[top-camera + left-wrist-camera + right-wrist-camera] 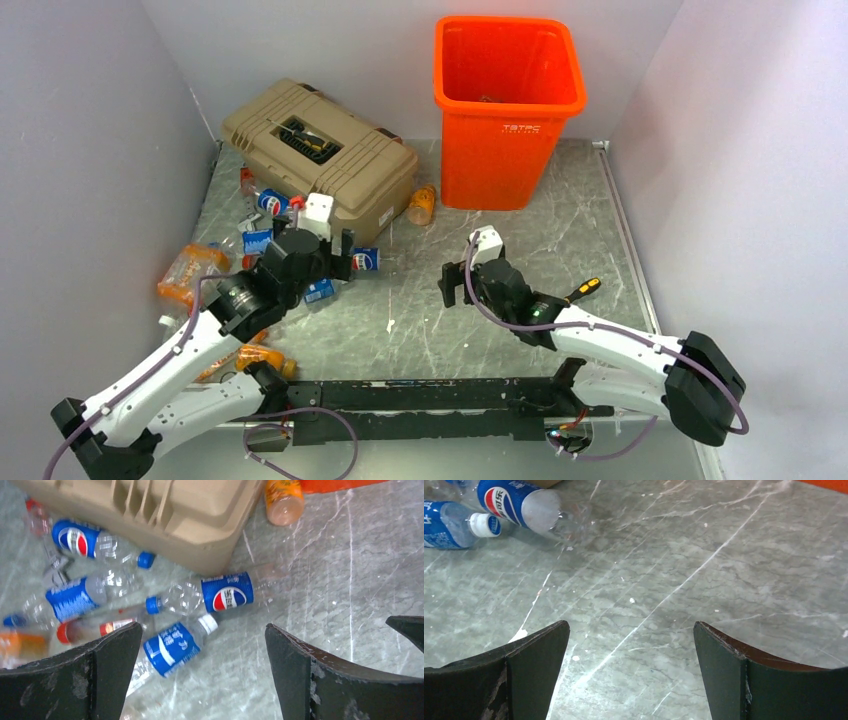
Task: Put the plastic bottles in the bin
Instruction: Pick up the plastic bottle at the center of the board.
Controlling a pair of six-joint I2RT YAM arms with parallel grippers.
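Bottles [270, 202] lie scattered along the left side of the grey marbled table [420, 320], most of them just in front of the tan toolbox [330, 160] in the far-left corner. The left gripper [202, 626] hangs over this heap, jaws spread wide with nothing between them. Below it, the left wrist view shows a blue-capped Pepsi bottle [227, 591] just beside the toolbox's near corner. Next to that lies a white-capped bottle [172, 647] with a blue label, its lower end cut off by one finger [75, 680]. A red-capped bottle [100, 627] is half hidden behind the same finger, and the bottles toward the left edge are blurred. An orange drink bottle [422, 205] lies between the toolbox and the bin. The orange bin [500, 160] stands upright at the far edge, right of the middle; something dark inside is too dim to name. The right gripper [631, 623] hovers over bare table near the middle, jaws wide apart and empty. The left arm hides part of another orange bottle [272, 360] near the near-left corner.
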